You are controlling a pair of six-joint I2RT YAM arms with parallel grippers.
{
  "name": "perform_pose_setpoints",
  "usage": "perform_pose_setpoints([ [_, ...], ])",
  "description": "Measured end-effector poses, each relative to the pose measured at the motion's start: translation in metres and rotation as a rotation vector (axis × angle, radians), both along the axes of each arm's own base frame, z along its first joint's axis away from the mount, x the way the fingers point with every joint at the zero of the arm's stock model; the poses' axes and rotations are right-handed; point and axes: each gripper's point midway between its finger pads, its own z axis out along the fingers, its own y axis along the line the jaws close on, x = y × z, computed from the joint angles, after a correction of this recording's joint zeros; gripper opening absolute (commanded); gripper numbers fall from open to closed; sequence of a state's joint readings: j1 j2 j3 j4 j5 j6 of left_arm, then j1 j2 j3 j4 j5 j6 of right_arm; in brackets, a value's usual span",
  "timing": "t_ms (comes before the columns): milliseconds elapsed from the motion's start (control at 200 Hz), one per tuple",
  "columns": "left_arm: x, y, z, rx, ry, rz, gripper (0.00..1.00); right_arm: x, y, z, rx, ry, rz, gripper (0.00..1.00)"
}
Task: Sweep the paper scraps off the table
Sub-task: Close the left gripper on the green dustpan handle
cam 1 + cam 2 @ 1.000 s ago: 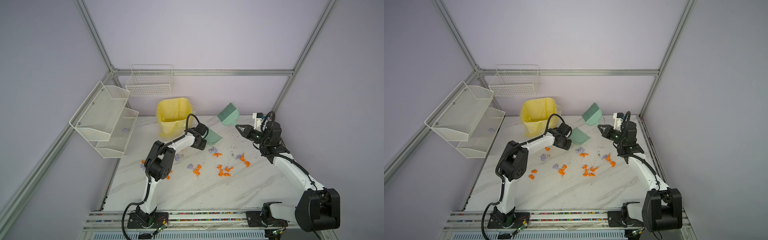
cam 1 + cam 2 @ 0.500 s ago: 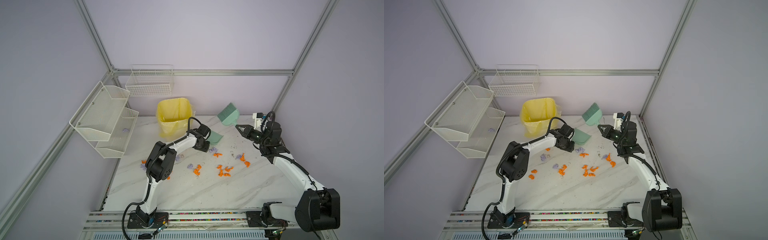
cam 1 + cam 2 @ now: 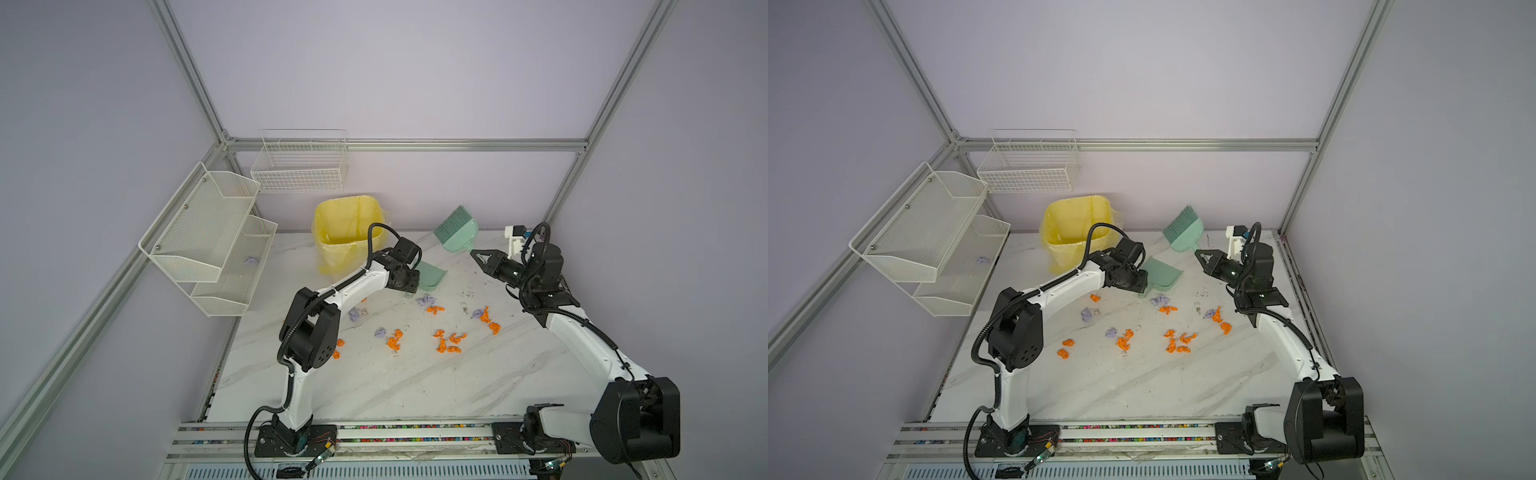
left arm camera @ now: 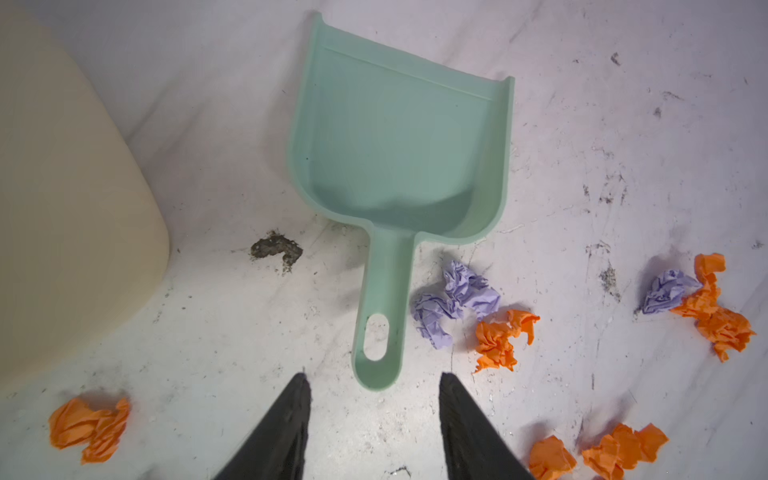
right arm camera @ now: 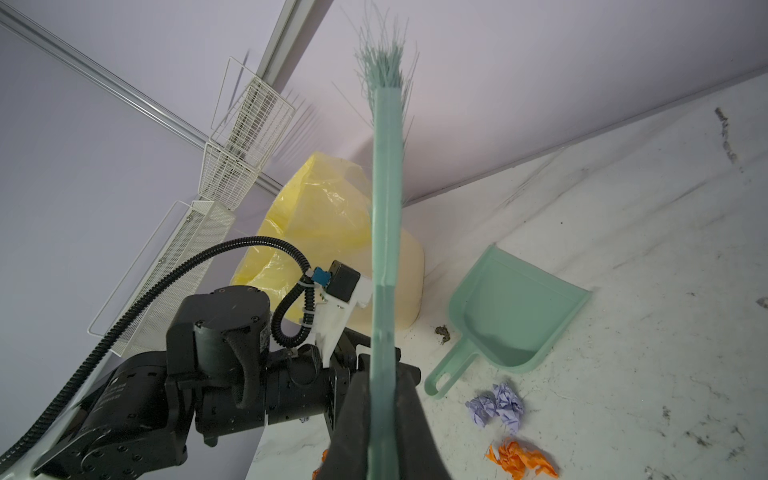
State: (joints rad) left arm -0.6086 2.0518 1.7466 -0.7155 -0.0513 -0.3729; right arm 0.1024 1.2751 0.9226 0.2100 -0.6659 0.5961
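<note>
The left claw (image 4: 374, 376), jaws half-spread, hovers above the handle tip of the green dustpan (image 4: 399, 145). Closing here would shut on air, above the handle and the lilac and orange paper scraps (image 4: 453, 299); the claw must come down first. The right claw (image 5: 384, 374), clamped on the hand brush (image 5: 386, 208), holds it aloft.

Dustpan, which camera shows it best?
Left wrist view: the dustpan fills the frame from above, whole, empty, flat on the table, handle toward the open left gripper. The right wrist view shows it whole but oblique. Both top views show it small, handle largely hidden by the gripper.
</note>
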Motion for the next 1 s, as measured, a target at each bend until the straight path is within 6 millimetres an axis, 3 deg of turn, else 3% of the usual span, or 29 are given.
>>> perform_pose_setpoints([
  [190,0.010,0.000,-0.019,0.028,0.029,0.013,0.41,-0.001,0.000,0.001,0.001,-0.002,0.001,0.00],
  [405,0.003,0.001,-0.054,0.077,0.099,0.006,0.38,-0.002,0.000,0.001,0.001,-0.003,0.004,0.00],
  [860,-0.002,-0.003,-0.056,0.083,0.107,-0.006,0.23,-0.002,0.000,0.001,0.002,-0.003,0.004,0.00],
  [1000,-0.003,-0.004,-0.056,0.082,0.109,-0.009,0.14,-0.002,0.000,0.001,0.002,-0.003,0.004,0.00],
])
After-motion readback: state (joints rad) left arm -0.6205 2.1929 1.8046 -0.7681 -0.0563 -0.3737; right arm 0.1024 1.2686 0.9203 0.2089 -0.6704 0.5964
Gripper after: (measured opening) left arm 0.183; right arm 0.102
